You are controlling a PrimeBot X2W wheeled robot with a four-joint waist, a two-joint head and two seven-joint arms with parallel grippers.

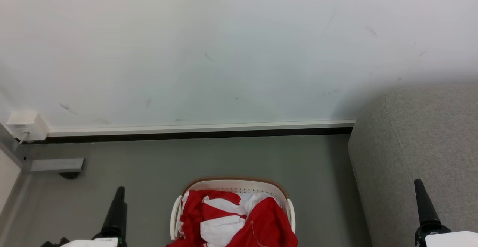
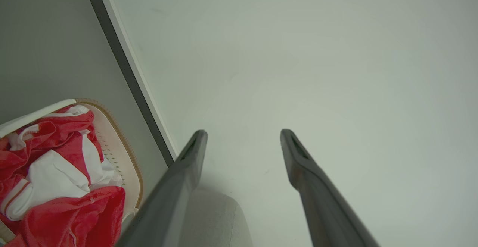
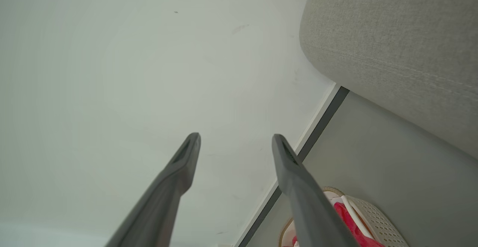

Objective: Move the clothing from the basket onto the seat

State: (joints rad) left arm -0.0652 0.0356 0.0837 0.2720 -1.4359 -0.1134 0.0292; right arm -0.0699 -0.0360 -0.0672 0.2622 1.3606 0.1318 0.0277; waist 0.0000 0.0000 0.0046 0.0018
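Squarely between left claw (image 2: pixel 242 133) and right claw (image 3: pixel 236 137), both agape, empty: clothing (image 1: pixel 239 217) in basket (image 1: pixel 235 180).

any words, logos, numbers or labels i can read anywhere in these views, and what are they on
No text can be read in any view.
White wall box: faint small marks on its front, too small to read.
Clothing: red and white panels, no print or number showing.
Basket and sofa: no label visible.
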